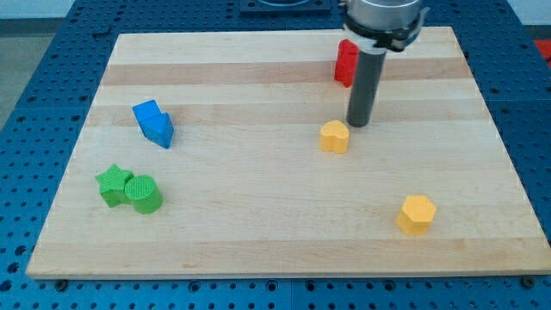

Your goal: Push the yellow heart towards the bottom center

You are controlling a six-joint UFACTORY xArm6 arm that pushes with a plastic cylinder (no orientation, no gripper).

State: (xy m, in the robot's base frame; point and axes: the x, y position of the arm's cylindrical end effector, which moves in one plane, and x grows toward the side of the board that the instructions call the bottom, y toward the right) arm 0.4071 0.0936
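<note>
Taking the yellow heart (335, 136) as the landmark and working from the view's bottom upward: the bottom-centre stretch of the board (258, 250) lies well below the heart, so the push looks barely begun, with nearly the whole run left. A yellow hexagon (417, 213) sits below and to the heart's right. A green cylinder (144, 194) touches a green star (113, 184), both far to the heart's lower left. A blue block (154, 123) lies well to its left. My tip (358, 123) stands just beside the heart, up and to its right; there is no pincer to report, only the rod. A red block (346, 62) lies above the heart, partly behind the rod.
</note>
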